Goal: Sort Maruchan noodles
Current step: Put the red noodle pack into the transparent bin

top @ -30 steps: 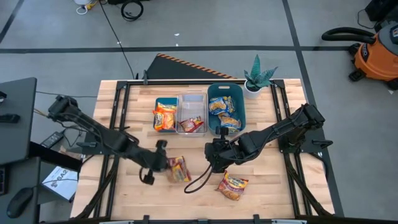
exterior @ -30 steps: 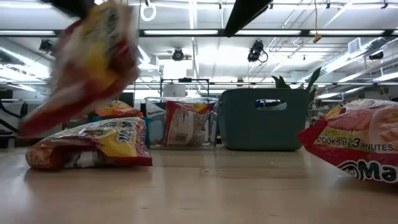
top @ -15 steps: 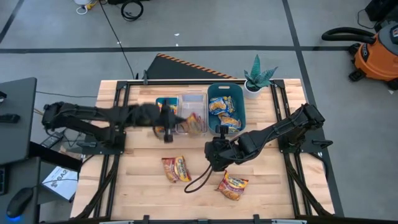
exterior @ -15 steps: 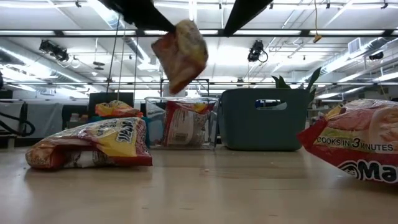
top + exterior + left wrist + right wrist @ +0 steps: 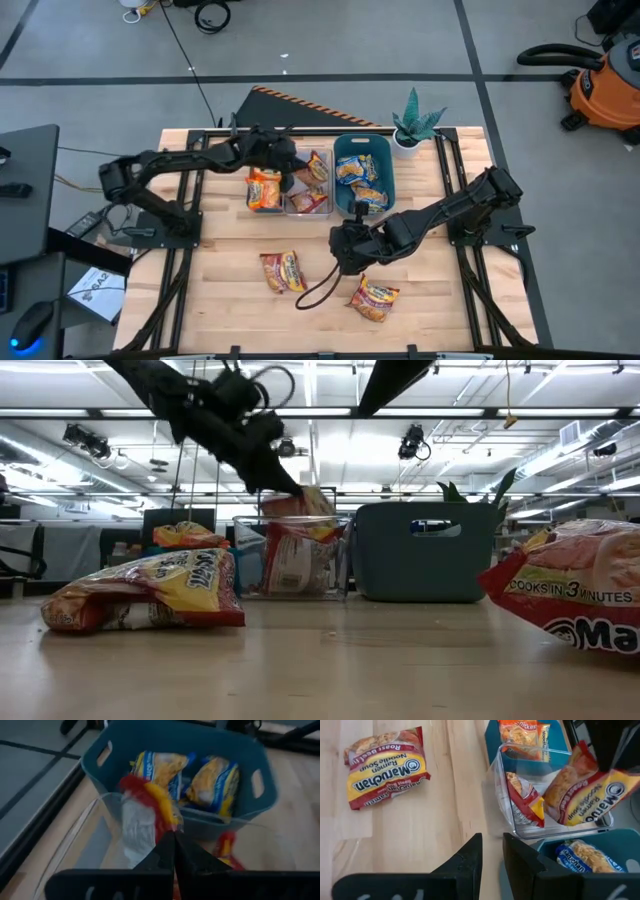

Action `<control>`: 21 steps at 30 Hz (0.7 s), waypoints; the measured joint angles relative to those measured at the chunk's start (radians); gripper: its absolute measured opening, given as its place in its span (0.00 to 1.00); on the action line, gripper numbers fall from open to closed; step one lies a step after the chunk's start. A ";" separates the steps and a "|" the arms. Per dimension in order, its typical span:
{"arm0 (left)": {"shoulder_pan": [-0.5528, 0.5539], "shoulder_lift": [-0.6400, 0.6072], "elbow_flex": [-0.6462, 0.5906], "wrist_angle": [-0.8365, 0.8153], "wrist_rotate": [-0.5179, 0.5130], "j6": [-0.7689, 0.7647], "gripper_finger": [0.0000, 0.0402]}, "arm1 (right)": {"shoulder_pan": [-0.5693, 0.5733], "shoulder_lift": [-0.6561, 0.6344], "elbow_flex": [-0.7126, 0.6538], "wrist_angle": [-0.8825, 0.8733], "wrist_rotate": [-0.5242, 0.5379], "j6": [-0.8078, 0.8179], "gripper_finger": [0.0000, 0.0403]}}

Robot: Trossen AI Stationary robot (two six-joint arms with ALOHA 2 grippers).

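Observation:
My left gripper [image 5: 296, 168] is over the clear bin [image 5: 305, 156] at the table's far side, shut on a dark red noodle packet [image 5: 316, 168]. The low view shows that packet [image 5: 303, 503] at the bin's rim height. Another dark red packet [image 5: 525, 800] leans inside the clear bin. Two more dark red packets lie flat on the table, one [image 5: 283, 271] near the middle and one [image 5: 373, 297] toward the near right. My right gripper [image 5: 345, 252] hovers open over the table's middle, touching nothing. My left gripper pinches the dark red packet by one end [image 5: 162, 831] between its two shut fingers, coming slanting down from the table's left. The packet sticks out beyond the fingertips, tilted, lifted clear of the table and over the clear bin's open top [image 5: 590, 790].
A small teal bin [image 5: 251, 166] left of the clear one holds orange packets [image 5: 265, 189]. The large teal bin [image 5: 388, 165] to its right holds blue packets [image 5: 360, 172]. A potted plant [image 5: 412, 125] stands at the far right corner. A cable loop [image 5: 318, 290] lies near the right gripper.
My left gripper, shut on the dark red packet, has lifted it from beside the near-middle packet and carried it toward the far edge and to the right, ending low over the clear bin. The right arm has kept still.

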 joint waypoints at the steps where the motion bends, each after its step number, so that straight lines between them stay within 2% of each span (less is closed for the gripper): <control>1: 0.009 0.022 0.000 0.015 0.008 0.009 0.01 | 0.003 0.000 0.000 0.000 0.000 0.008 0.20; 6: 0.023 0.076 0.000 0.018 0.010 0.030 0.03 | 0.015 0.000 0.000 0.004 -0.002 0.038 0.20; 10: 0.022 0.080 0.000 0.012 -0.065 0.023 0.07 | 0.019 0.000 0.000 0.009 -0.002 0.060 0.20; 16: 0.021 0.033 0.002 -0.017 -0.130 0.049 0.32 | 0.018 0.000 0.000 0.012 -0.003 0.067 0.20; 19: 0.002 -0.029 0.002 -0.056 -0.098 0.053 0.42 | 0.016 0.000 0.000 0.009 -0.009 0.068 0.20; 21: -0.036 -0.080 0.002 -0.087 -0.049 0.075 0.44 | 0.015 0.000 0.000 0.005 -0.008 0.061 0.20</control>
